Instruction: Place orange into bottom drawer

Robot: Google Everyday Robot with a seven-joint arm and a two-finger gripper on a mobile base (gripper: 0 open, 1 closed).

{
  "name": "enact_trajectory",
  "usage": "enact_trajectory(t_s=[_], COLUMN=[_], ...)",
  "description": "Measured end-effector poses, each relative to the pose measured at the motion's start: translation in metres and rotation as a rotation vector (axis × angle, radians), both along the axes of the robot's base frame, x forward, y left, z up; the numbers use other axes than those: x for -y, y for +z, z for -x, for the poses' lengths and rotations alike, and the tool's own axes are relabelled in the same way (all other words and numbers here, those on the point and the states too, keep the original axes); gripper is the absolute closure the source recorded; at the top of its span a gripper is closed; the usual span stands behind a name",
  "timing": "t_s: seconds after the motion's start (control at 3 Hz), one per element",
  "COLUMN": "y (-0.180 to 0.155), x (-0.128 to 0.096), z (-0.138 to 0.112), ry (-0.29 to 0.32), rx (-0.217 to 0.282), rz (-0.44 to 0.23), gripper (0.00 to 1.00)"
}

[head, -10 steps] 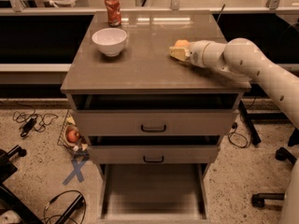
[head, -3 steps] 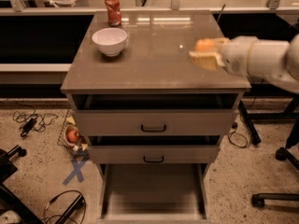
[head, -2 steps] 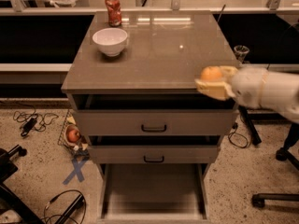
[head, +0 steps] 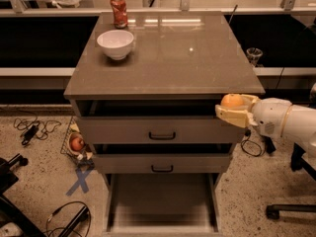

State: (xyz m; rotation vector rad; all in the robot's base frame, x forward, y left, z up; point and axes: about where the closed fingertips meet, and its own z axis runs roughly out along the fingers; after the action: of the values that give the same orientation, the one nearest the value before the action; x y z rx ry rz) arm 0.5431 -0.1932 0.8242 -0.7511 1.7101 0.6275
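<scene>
The orange (head: 232, 101) sits between the tan fingers of my gripper (head: 232, 110), which is shut on it. The gripper hangs in the air off the cabinet's right front corner, about level with the cabinet top. The white arm reaches in from the right edge. The bottom drawer (head: 163, 223) is pulled out wide below the cabinet, its flat grey floor bare. It lies well below and to the left of the gripper.
The cabinet top (head: 168, 53) holds a white bowl (head: 115, 44) and a red can (head: 118, 11) at the back left. Two upper drawers (head: 162, 130) are slightly open. A wire basket with a reddish fruit (head: 77, 143) and cables lie on the floor at left. Chair legs (head: 291, 209) stand at right.
The gripper has carried the orange off the cabinet top, moving right and toward the front, past the top's right front corner.
</scene>
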Motion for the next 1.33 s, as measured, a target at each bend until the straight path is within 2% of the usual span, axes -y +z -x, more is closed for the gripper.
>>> enact_trajectory(t_s=[0.33, 0.67, 1.0, 1.33], y=[-0.026, -0.117, -0.182, -0.251], x=[-0.010, -0.022, -0.014, -0.005], z=[0.000, 0.020, 0.041, 0.054], ry=[0.036, 0.177, 0.255, 0.303], rx=[0.027, 0.118, 0.157, 0.122], rz=[-0.007, -0.048, -0.052, -0.038], gripper=[1.00, 1.00, 1.00, 1.00])
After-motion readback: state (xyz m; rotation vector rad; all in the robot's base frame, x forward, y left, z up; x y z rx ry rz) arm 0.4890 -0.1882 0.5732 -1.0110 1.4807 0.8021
